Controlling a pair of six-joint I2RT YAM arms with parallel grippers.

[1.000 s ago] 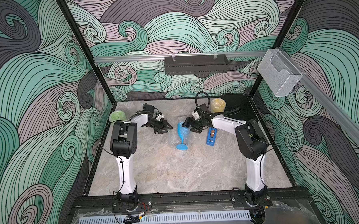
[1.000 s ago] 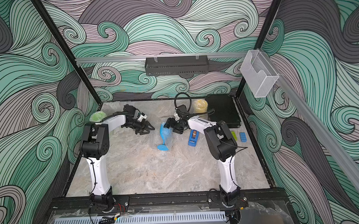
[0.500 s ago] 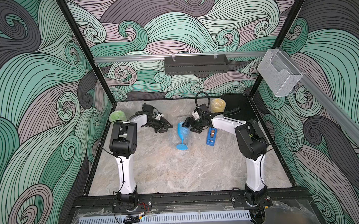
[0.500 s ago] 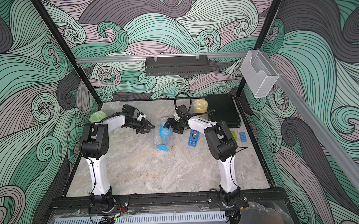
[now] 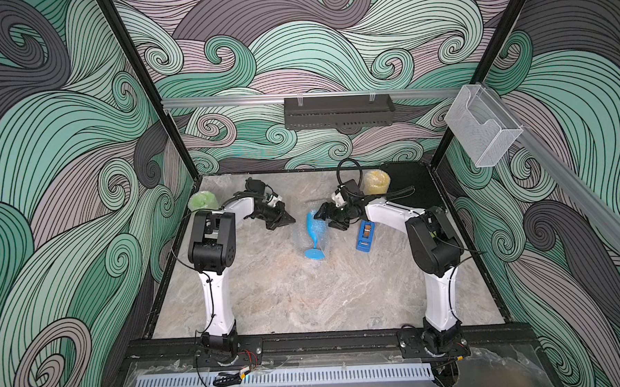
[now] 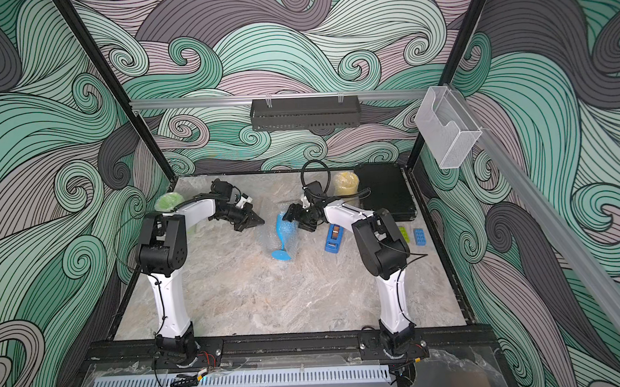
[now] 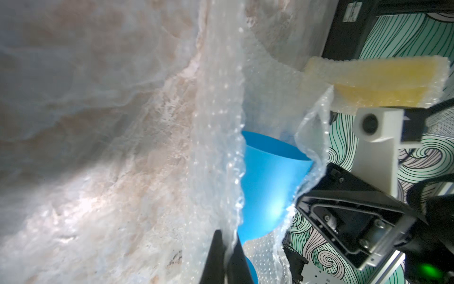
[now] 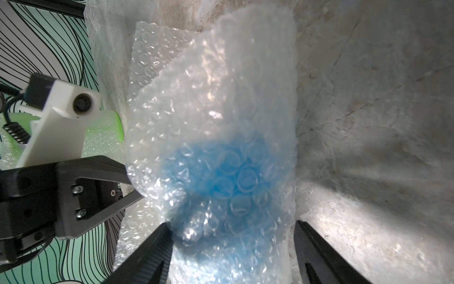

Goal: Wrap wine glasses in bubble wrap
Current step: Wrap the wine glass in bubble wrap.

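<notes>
L gripper (image 7: 227, 258) pinched shut on bubble wrap (image 7: 216, 147) edge; R gripper (image 8: 233, 246) jaws apart astride blue goblet (image 5: 313, 227) bowl, lying on the sheet in the middle of the table (image 5: 277, 296); yank hard & you may slip the film or roll the goblet.

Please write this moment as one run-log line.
left tool shut on bubble wrap | right tool wide around bowl of blue goblet | its foot uncovered

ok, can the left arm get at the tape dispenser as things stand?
Probably not. The left gripper has its jaws shut on an edge of the bubble wrap, and the blue goblet and right gripper sit between it and the tape dispenser, close by the right forearm.
</notes>
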